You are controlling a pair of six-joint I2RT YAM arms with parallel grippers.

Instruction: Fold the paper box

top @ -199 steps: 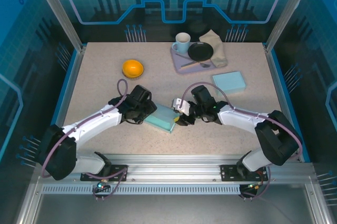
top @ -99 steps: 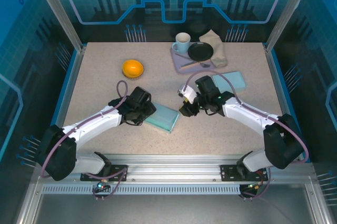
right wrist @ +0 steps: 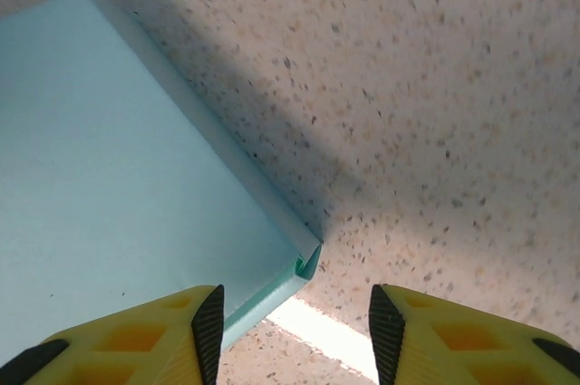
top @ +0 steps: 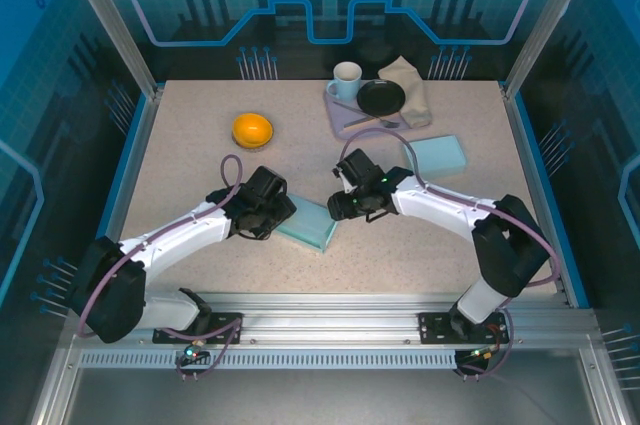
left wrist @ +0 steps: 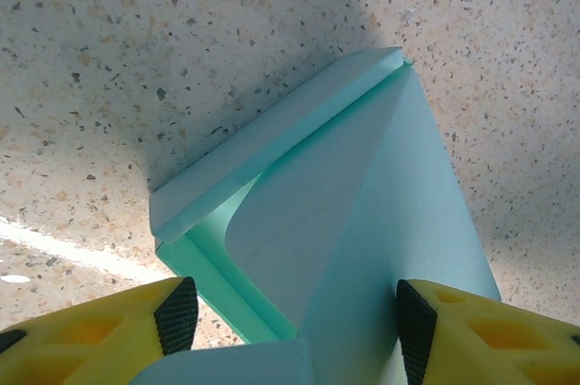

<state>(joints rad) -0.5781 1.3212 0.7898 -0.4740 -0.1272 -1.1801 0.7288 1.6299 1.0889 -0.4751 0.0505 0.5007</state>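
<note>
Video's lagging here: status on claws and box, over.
Left claw open, straddling paper box edge. Right claw open over its corner. Box flat on table, one flap curled up. Orange well clear.

Bright, even light falls from overhead onto the desk (top: 190,175), casting soft-edged shadows. Close up, a dark shadow crosses the speckled top beside a bright streak, possibly glare; the left claw (left wrist: 294,326) and right claw (right wrist: 296,326) look slightly soft.

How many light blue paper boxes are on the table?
2. The first box lies in the middle of the table; the second box lies farther right, near the tray. None seems hidden.
</note>
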